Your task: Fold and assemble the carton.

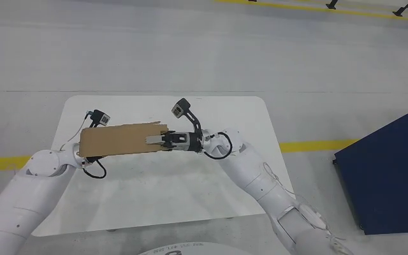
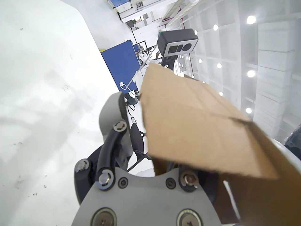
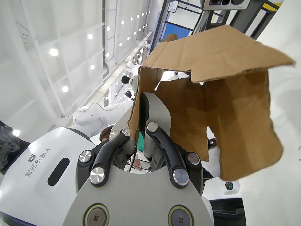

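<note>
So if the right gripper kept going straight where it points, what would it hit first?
The carton itself: the right gripper is clamped on one wall and points along it. Beyond, probably the left gripper at the carton's far end, though depth is unclear.

Both arms bend inward over the table (image 1: 191, 197). The right gripper (image 1: 154, 138) pinches the carton (image 1: 118, 140); the left gripper (image 1: 84, 153) is at its other end.

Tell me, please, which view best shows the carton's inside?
The right wrist view: it looks into the carton at its inner walls and flaps, where the right gripper pinches one wall. The top and left wrist views show outer panels.
</note>
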